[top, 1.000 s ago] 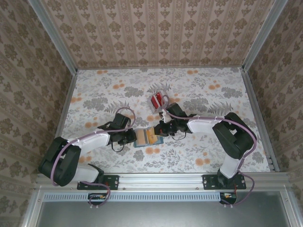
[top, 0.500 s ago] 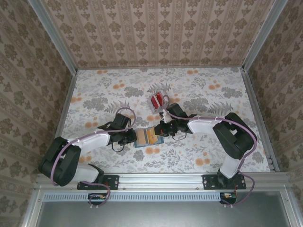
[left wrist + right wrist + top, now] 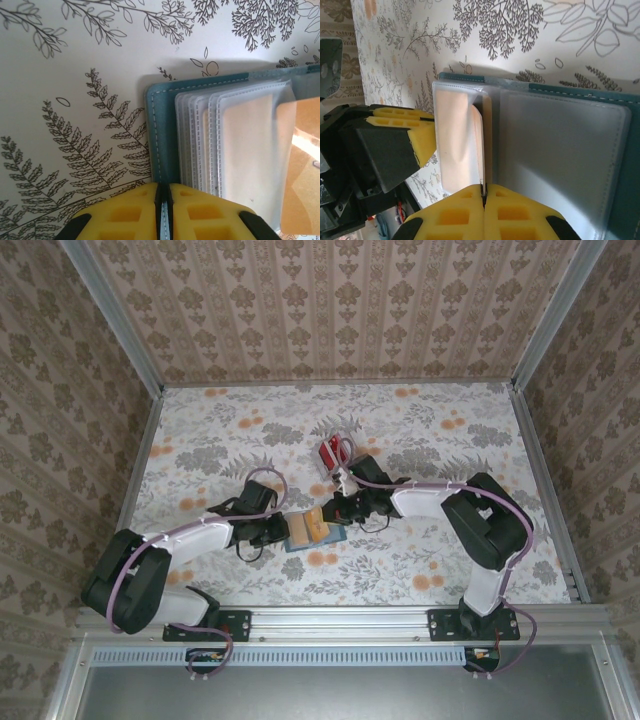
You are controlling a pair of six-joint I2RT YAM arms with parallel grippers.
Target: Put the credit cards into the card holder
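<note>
The wallet [image 3: 312, 528] lies open on the bench [image 3: 450, 420], right between the two arms. The left fingers [image 3: 172, 192] are pinched shut on the thin edge of its blue cover. The right fingers [image 3: 490, 195] are pinched shut on one clear pocket [image 3: 465, 140] and lift it up like a page.

Some things could go wrong from here. The clear pocket is thin and slippery, so it could slide out of the right fingers and flop back down. A hard pull could bend or tear it along its stitches. The left fingers hold only a small bit of the cover, so the wallet could twist or slip free if the other side tugs. Both sets of fingers are busy, so no one is free to pick up a card. When one lets go, the wallet may fold shut. The red cards [image 3: 333, 453] sit close to the right arm, so that arm could bump them as it swings.

Now the count. There is one wallet. From the left wrist, at least four clear pocket edges [image 3: 195, 140] show, stacked side by side. No red card shows in them. The red cards lie in one small bunch a little past the wallet, too small to count. There are two arms.
</note>
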